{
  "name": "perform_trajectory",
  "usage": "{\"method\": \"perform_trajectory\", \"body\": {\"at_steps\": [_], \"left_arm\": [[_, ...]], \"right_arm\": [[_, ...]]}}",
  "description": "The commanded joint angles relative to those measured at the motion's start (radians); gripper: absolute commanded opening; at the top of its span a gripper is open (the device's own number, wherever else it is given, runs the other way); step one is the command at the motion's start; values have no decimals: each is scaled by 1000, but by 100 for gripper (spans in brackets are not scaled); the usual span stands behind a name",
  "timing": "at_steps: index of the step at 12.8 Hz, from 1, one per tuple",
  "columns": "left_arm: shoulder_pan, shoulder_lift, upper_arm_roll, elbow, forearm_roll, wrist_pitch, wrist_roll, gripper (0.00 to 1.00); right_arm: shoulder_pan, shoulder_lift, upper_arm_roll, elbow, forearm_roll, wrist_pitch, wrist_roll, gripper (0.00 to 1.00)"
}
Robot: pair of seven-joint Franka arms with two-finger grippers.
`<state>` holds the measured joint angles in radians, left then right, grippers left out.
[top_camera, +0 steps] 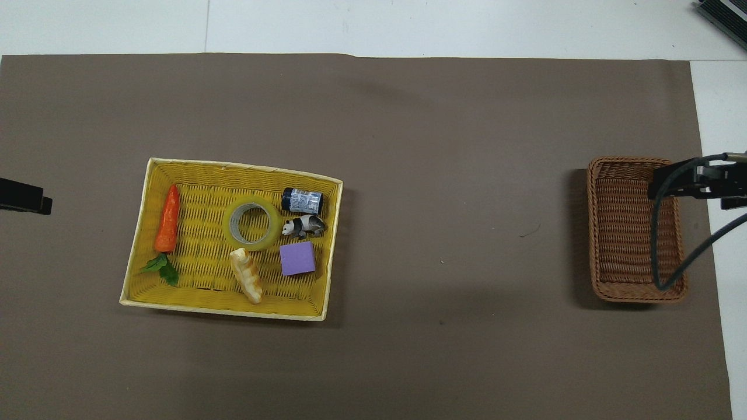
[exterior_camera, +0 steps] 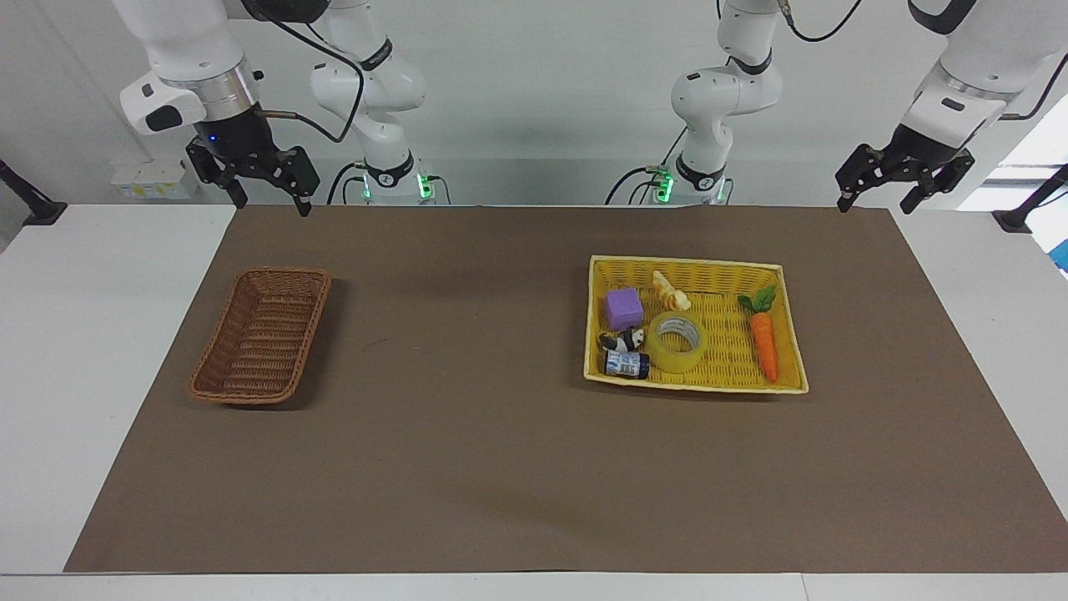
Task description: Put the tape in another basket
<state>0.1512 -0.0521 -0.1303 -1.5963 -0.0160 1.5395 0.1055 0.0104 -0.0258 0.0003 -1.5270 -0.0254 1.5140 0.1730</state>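
Note:
The tape (exterior_camera: 677, 342) (top_camera: 252, 223), a yellow-green roll, lies flat in the yellow basket (exterior_camera: 692, 264) (top_camera: 233, 165) among other items. A small brown wicker basket (exterior_camera: 261, 334) (top_camera: 624, 233) stands with nothing in it at the right arm's end of the mat. My left gripper (exterior_camera: 874, 204) (top_camera: 26, 198) hangs open in the air over the mat's edge at the left arm's end, holding nothing. High over the mat's edge at the right arm's end, my right gripper (exterior_camera: 274, 204) (top_camera: 694, 178) is open too and holds nothing.
With the tape in the yellow basket are a toy carrot (exterior_camera: 763, 338), a purple cube (exterior_camera: 624, 308), a panda figure (exterior_camera: 624, 339), a small dark bottle (exterior_camera: 627, 364) and a pale bread-like piece (exterior_camera: 671, 291). A brown mat (exterior_camera: 467, 434) covers the white table.

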Motion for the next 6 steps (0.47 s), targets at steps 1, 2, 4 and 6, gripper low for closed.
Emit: {"method": "perform_trajectory", "body": {"at_steps": [1, 2, 4, 6], "left_arm": [[8, -29, -3, -79, 11, 66, 13, 100], [7, -29, -3, -100, 11, 91, 13, 100], [-2, -29, -5, -160, 11, 155, 13, 100], [-7, -29, -5, -224, 11, 226, 5, 100]], "right_arm": [[-18, 9, 9, 19, 18, -23, -29, 100], [-18, 9, 9, 19, 18, -21, -29, 100], [-18, 9, 9, 19, 18, -23, -27, 100], [-18, 9, 9, 19, 18, -23, -27, 100]]}}
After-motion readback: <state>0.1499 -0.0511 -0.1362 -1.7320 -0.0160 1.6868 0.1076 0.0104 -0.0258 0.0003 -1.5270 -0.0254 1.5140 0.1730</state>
